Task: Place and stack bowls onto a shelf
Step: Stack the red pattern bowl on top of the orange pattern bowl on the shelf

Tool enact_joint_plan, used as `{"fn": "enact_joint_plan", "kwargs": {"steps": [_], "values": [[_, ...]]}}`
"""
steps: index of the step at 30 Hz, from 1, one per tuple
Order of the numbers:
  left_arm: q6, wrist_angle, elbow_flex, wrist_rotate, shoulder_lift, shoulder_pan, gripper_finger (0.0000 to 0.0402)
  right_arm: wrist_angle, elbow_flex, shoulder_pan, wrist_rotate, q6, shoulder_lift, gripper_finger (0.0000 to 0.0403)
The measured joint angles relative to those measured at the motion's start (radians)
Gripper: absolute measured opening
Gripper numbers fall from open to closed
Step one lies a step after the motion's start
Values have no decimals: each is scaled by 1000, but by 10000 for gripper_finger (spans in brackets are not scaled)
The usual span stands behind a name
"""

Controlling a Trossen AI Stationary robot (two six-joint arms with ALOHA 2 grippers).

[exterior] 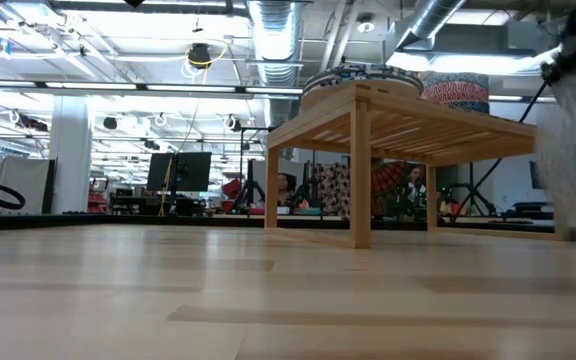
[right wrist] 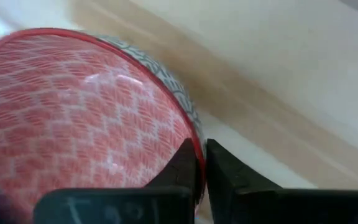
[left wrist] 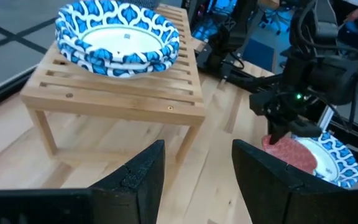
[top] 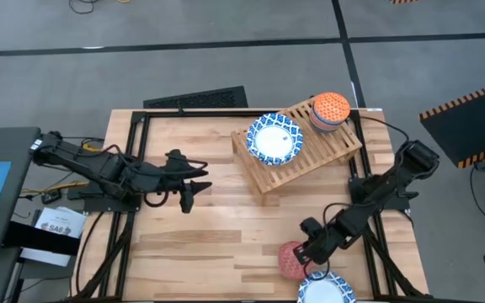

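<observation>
High view: we are taking the shelf (top: pixel 301 141) as landmark. It is carrying stacked blue-and-white bowls (top: pixel 274 139) and an orange bowl (top: pixel 330 108) on a smaller stack beside them. Well apart from the shelf, near the worktop (top: pixel 217 227) edge, the right gripper (top: pixel 303 252) is sitting at the rim of a red bowl (top: pixel 292 259), with another blue-and-white bowl (top: pixel 327 289) just beside it. The left gripper (top: pixel 194 187) is waiting some way from the shelf over bare wood.

Low view: the shelf is standing on four legs with bowls on top; neither gripper is clearly showing.

Left wrist view: the left fingers (left wrist: pixel 138 177) are spread, grasping nothing.

Right wrist view: the right fingers (right wrist: pixel 182 165) are clenched on the red bowl's rim, one finger each side.

We are judging the pickup step to be in hand. Next is calling for a lift, a carry to the shelf, and a set-down, probably on the small stack. Open wood lies between; the neighbouring bowl and worktop edge are crowding the lift.
</observation>
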Motion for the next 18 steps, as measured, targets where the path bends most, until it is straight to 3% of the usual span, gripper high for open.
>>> {"fn": "enact_joint_plan", "kwargs": {"steps": [9,13,18], "values": [[76,-11,0,23,-126,33,171,-53,94,-134,-73,-176,-260,36],[114,-12,0,24,-184,39,171,-225,271,-234,-96,-268,-331,36],[144,-19,1,40,-226,39,171,-587,605,-423,23,-429,-327,36]]}}
